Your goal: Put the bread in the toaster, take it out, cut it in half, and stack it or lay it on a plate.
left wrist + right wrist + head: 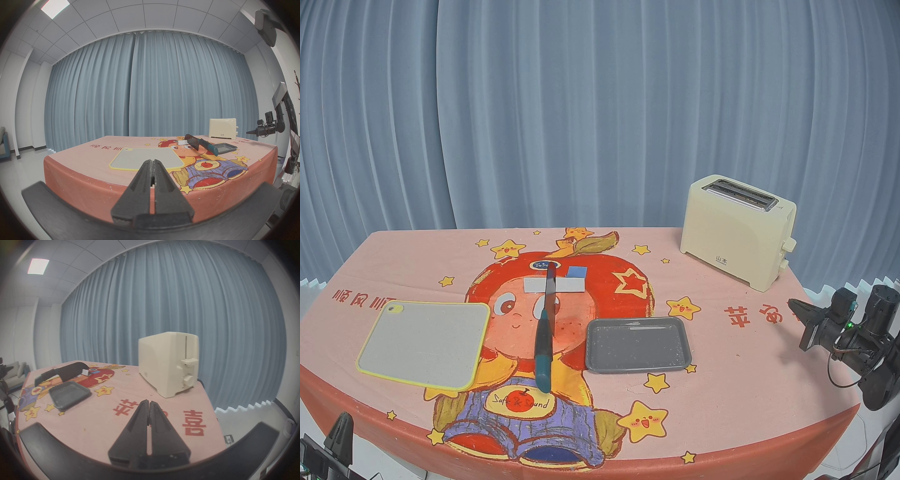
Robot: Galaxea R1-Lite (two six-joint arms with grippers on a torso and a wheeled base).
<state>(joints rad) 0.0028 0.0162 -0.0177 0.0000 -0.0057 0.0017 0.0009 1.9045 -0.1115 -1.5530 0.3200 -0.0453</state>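
Blue curtains (600,112) hang behind the pink-clothed bench (737,375). A cream toaster (737,231) stands right of centre in the head view. The cutting board (425,334) lies lower left and the grey tray (637,344) at centre, with the knife (544,337) between them, its blade crossing a white block (569,285). The left gripper (153,161) and right gripper (148,402) each have their fingers pressed together.

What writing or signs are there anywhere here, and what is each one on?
Tablecloth: large red Chinese characters near both ends.
Cartoon's shirt: small handwritten line, "Safe & Sound".
Toaster: small dark mark, too small to read.
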